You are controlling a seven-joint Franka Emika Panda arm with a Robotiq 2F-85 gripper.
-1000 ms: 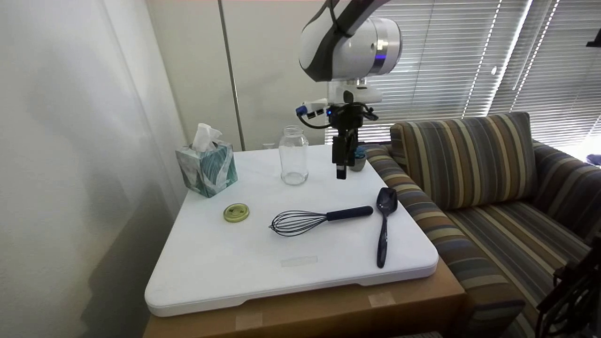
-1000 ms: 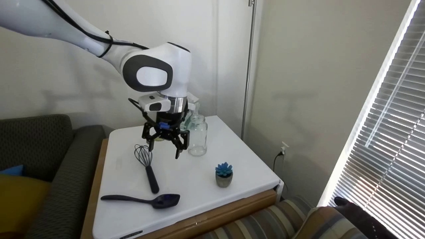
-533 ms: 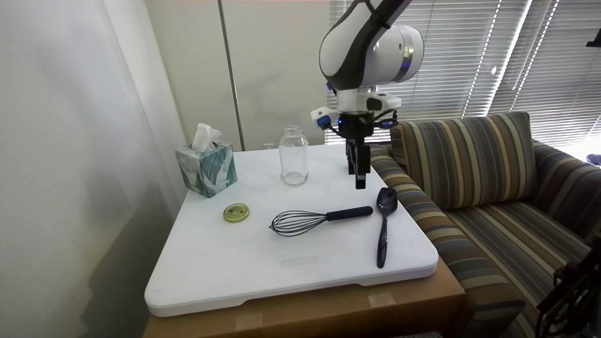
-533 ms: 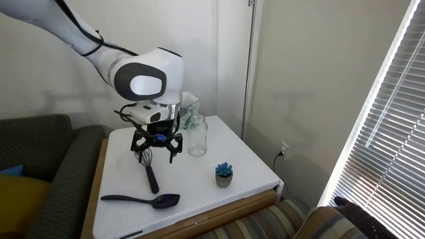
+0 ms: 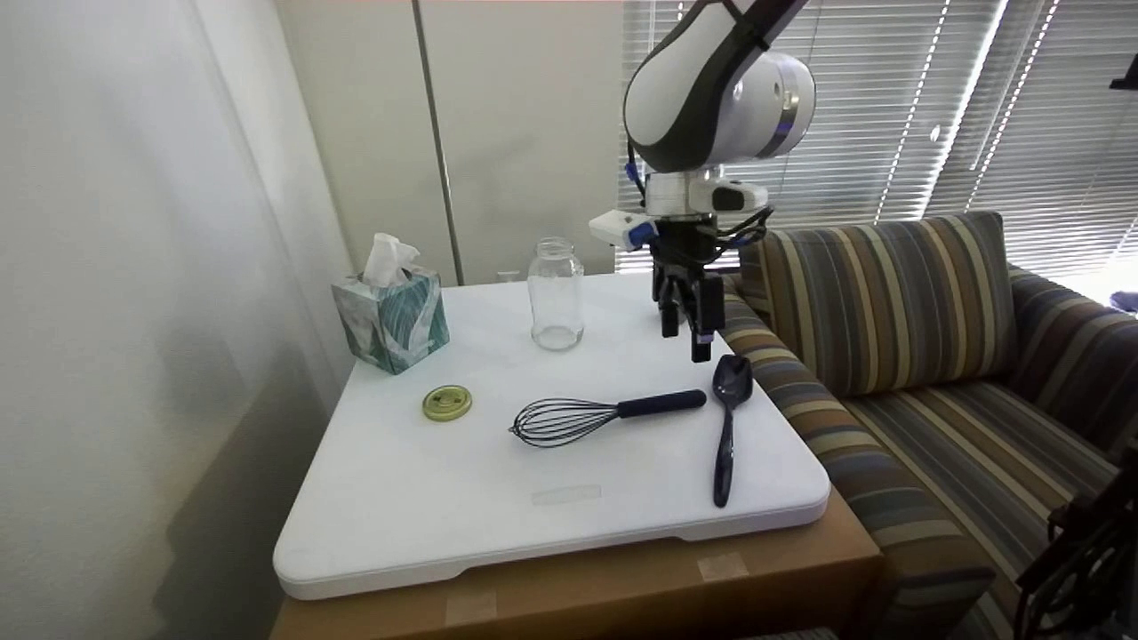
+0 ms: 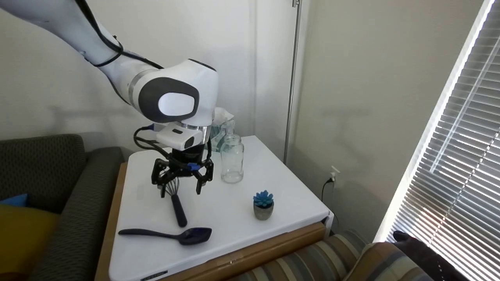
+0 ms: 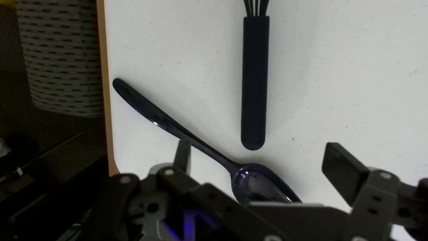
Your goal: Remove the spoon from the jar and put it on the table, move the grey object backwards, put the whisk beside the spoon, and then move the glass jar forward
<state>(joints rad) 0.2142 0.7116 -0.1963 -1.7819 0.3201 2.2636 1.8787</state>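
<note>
The black spoon (image 5: 733, 382) lies flat on the white table (image 5: 400, 516), seen in both exterior views (image 6: 194, 236). The whisk (image 5: 658, 404) lies beside it with its dark handle end near the spoon; its handle also shows in the wrist view (image 7: 255, 80). The clear glass jar (image 5: 556, 302) stands upright and empty, farther back (image 6: 232, 164). The grey object (image 6: 263, 211), a small pot with a blue succulent, stands near the table edge. My gripper (image 6: 180, 193) is open and empty above the table. In the wrist view its fingers (image 7: 346, 172) are wide apart above the spoon.
A teal tissue box (image 5: 393, 320) stands near the wall. A yellow-green lid (image 5: 447, 403) lies on the table. A striped sofa (image 5: 853, 356) borders the table edge by the spoon. A dark sofa (image 6: 58, 175) is on another side.
My gripper has moved away from the jar, to over the whisk-handle and spoon area, slightly lower, and has turned a little. It stays open. The objects have not moved.
</note>
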